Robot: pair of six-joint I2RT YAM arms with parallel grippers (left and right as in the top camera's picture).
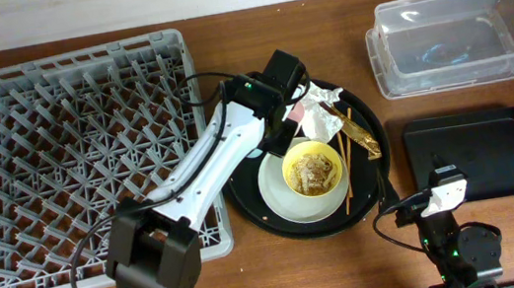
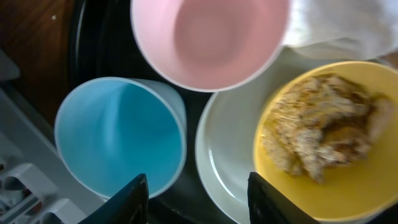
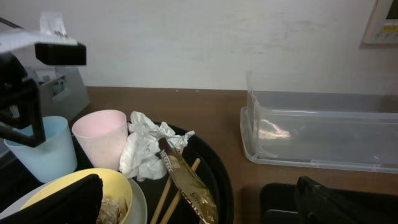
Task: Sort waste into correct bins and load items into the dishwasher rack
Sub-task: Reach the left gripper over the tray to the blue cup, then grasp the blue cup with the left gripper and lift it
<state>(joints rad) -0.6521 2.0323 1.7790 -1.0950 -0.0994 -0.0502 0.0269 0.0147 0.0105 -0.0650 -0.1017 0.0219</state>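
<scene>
Left pincer hangs half open, holding nothing, blue cup just below it: one finger over the mouth, the other outside. I'd drop straight, catch the wall, keep clear of the pale plate.

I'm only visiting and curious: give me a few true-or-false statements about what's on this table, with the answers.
The yellow bowl holds crumbly food scraps. True.
The blue cup stands in the grey rack. False: it stands on the round black tray, beside the pink cup.
The gold wrapper lies in the flat black tray. False: it lies on the round tray, by the chopsticks.
The left gripper is open above the cups. True.
</scene>
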